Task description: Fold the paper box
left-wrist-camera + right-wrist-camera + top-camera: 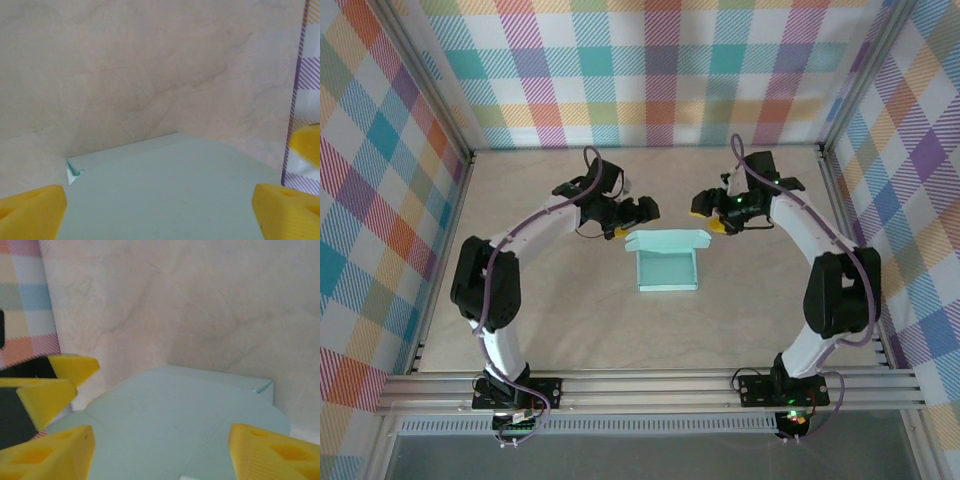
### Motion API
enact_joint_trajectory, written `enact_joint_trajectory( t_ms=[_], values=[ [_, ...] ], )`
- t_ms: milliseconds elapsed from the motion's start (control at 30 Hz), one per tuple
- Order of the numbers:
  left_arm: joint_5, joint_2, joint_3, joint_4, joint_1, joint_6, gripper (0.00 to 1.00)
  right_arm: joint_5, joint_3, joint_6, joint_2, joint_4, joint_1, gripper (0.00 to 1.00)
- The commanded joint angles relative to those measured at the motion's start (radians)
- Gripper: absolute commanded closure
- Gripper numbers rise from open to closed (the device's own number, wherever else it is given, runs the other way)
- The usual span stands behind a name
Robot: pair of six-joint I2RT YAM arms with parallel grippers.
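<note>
The left arm [535, 228] and right arm [810, 235] bow outward and reach in toward the middle of the table [570, 325]. There the paper box [667, 270] sits with its flap [668, 240] spread toward the far edge. The left pincer [632, 220] and right pincer [708, 216] face each other over the flap's ends, both spread wide and gripping nothing.

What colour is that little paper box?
Pale mint-blue; the paper box shows best in the top external view.

Matt paper box [667, 272] on smooth, marbled table [570, 320].
</note>
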Motion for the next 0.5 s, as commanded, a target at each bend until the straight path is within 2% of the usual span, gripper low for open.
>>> enact_joint_trajectory(
  t_ms=[0,200,300,467],
  values=[
    [-0.035,-0.074,0.022,-0.036,0.027,0.138,0.04,-0.001,0.041,-0.384,-0.118,-0.043,-0.005,0.26],
    [0.014,-0.049,0.025,-0.042,0.047,0.135,0.02,0.033,-0.087,-0.959,-0.301,-0.091,-0.001,0.24],
    [0.025,-0.04,0.028,-0.037,0.047,0.135,0.02,0.085,-0.099,-1.126,-0.317,-0.146,0.001,0.25],
    [0.038,-0.027,0.041,-0.038,0.046,0.135,0.01,0.198,-0.044,-1.26,-0.23,-0.253,0.026,0.28]
  ],
)
